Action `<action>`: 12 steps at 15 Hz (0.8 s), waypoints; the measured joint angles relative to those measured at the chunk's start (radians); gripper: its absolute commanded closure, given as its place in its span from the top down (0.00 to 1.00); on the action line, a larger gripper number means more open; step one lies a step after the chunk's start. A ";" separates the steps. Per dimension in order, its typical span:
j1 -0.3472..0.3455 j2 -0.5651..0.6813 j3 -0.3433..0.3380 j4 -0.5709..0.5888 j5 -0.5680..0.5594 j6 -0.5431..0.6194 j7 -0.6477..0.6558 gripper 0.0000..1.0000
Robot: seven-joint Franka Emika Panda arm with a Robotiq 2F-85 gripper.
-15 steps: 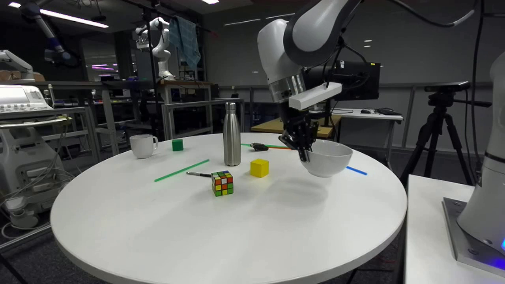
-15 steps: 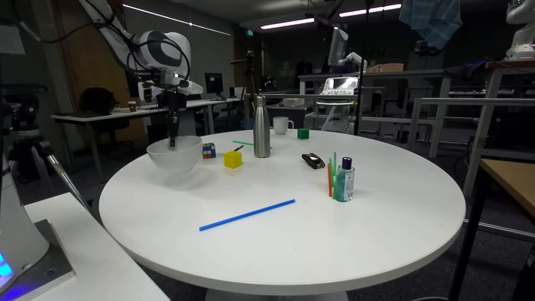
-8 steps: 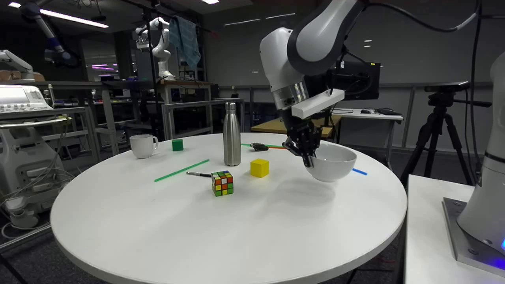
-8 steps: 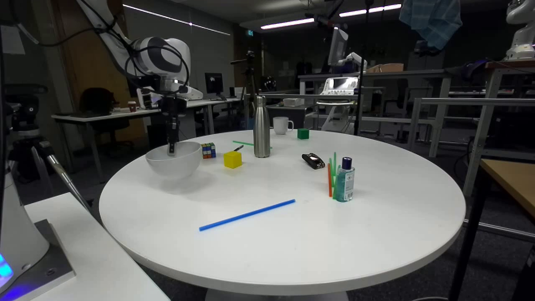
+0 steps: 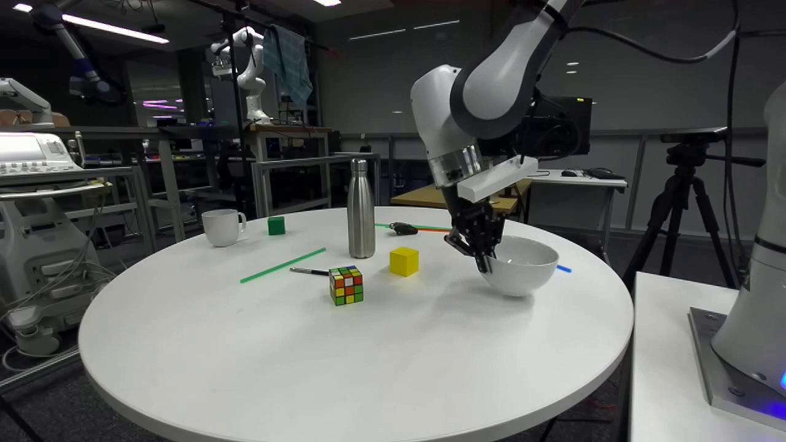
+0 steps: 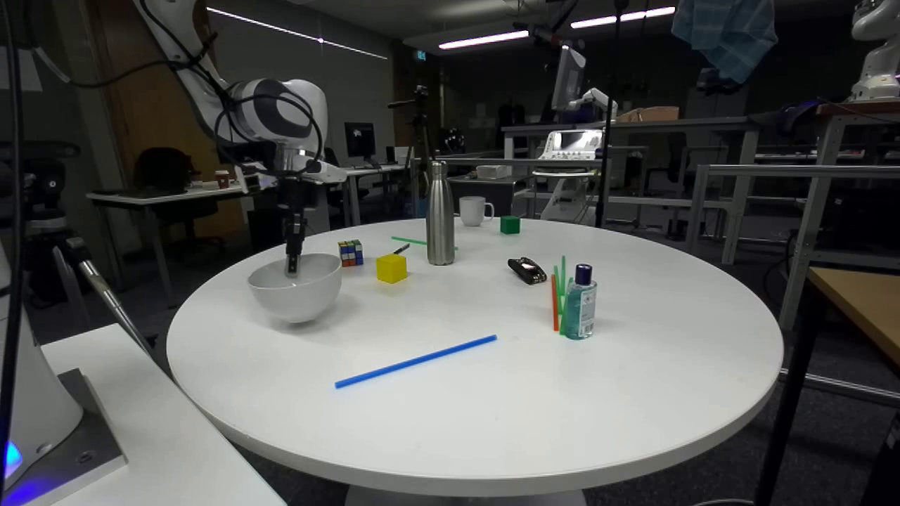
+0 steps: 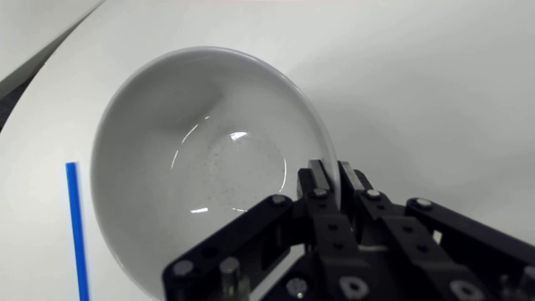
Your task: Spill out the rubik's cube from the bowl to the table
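Note:
The rubik's cube [image 5: 346, 286] rests on the white round table [image 5: 295, 374], apart from the bowl; it also shows in an exterior view [image 6: 350, 253] and is out of the wrist view. My gripper [image 7: 332, 171] is shut on the rim of the white bowl [image 7: 200, 159], one finger inside and one outside. The bowl shows no object inside, only specks and reflections. In both exterior views the bowl [image 5: 525, 276] [image 6: 295, 299] hangs slightly tilted from the gripper [image 5: 484, 264] [image 6: 292, 267], very low; I cannot tell whether its base touches the table.
A yellow block [image 5: 404, 262] and a steel bottle [image 5: 361, 209] stand near the cube. A white cup [image 5: 222, 228] and a green block [image 5: 276, 225] stand farther off. A blue straw [image 6: 415, 362] lies near the bowl. A sanitizer bottle [image 6: 580, 306] stands by several straws.
My gripper and the bowl have moved down close to the table, and slightly toward the robot's base in an exterior view. The rubik's cube has not moved.

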 measured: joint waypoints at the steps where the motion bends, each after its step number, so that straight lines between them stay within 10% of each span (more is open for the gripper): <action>1: 0.000 0.004 -0.003 -0.001 0.000 0.001 0.000 0.38; 9: 0.000 0.011 -0.009 0.000 0.006 0.001 0.000 0.97; 12: 0.001 0.002 -0.004 0.007 0.065 0.000 -0.010 1.00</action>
